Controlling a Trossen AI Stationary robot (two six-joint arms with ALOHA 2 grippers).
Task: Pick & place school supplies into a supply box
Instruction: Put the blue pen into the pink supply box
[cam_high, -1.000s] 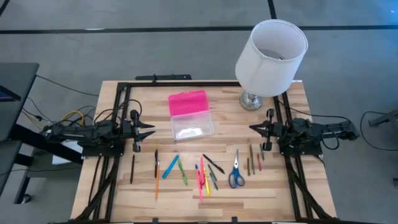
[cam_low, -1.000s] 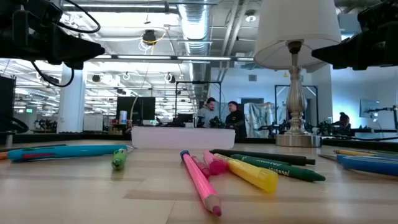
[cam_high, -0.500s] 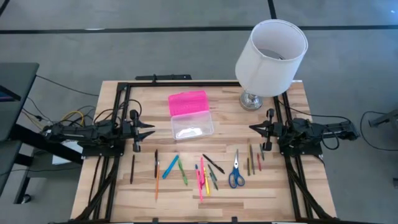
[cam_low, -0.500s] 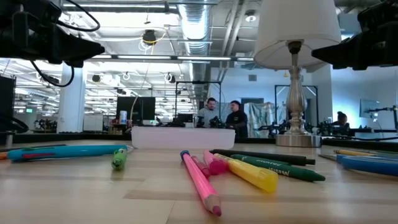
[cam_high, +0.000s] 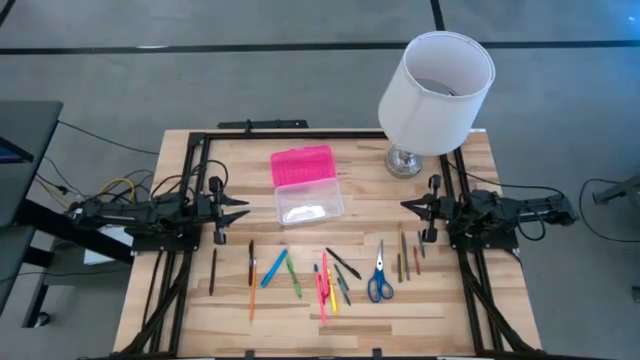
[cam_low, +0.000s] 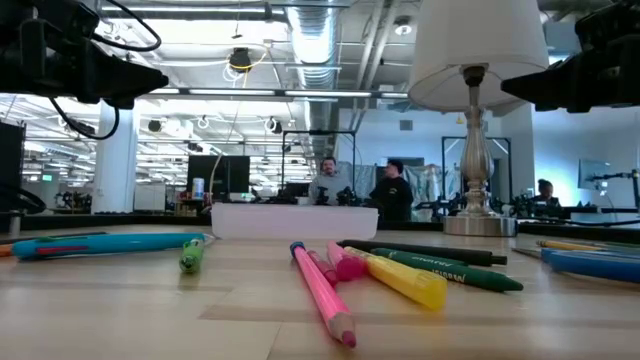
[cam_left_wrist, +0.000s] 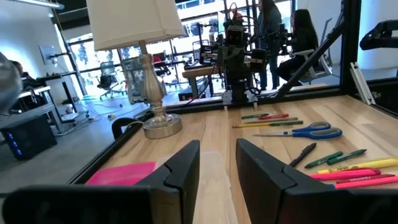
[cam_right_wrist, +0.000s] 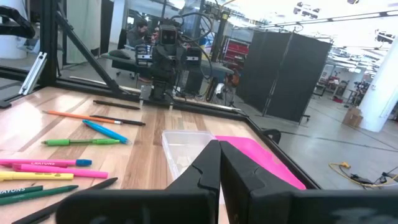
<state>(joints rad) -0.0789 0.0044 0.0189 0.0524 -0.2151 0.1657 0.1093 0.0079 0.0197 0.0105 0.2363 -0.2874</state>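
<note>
Background people shifted; arms unmoved.

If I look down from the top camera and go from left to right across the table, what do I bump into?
Left gripper → supply box → blue-handled scissors → lamp → right gripper sits just before the lamp's right edge.

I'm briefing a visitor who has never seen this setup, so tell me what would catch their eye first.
The tall white lamp at the table's far right corner dominates. Next comes the hot-pink lid of the open supply box at the middle, then the bright scatter of pens and pencils and blue-handled scissors along the near edge. The left end effector, open, and the right end effector, shut, wait at either side.
</note>
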